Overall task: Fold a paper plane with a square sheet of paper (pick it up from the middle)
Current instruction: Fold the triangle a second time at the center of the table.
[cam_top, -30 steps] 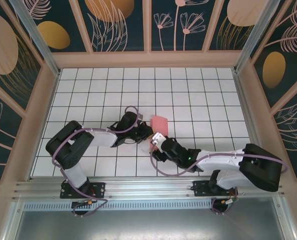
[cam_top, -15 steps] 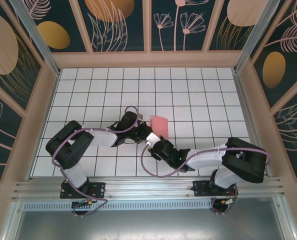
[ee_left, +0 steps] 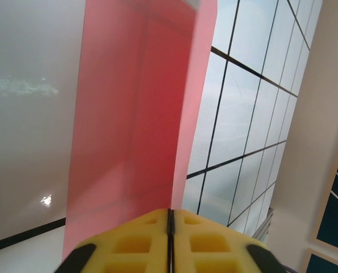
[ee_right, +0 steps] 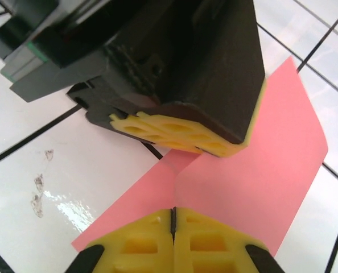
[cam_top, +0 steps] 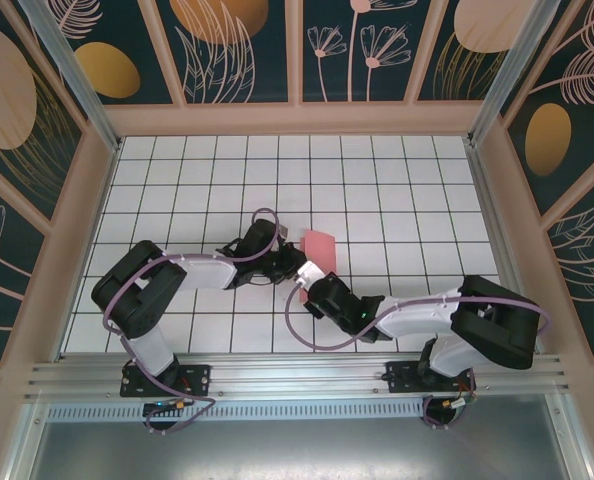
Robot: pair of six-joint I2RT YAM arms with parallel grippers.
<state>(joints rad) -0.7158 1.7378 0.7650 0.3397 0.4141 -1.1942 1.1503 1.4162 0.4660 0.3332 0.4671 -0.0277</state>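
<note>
— At the middle of the white grid-tiled table (cam_top: 397,200), where is the thin salmon-pink paper sheet (cam_top: 320,247)?
— Folded partway, one crease showing. In the top view it lies at about 1 o'clock from both claws. The black left gripper (cam_top: 295,264) and black right gripper (cam_top: 308,277) meet at the middle of its left edge.
— Their jaws?
— The right gripper's yellow pads (ee_right: 152,224) are pressed together with no gap; the left's are slightly apart. I cannot tell whether paper is nipped between them.
— And the next fold?
— From the right wrist the sheet runs toward 1 o'clock, with the left gripper at 12 on the crease. I judge the right gripper nearer the free edge.
</note>
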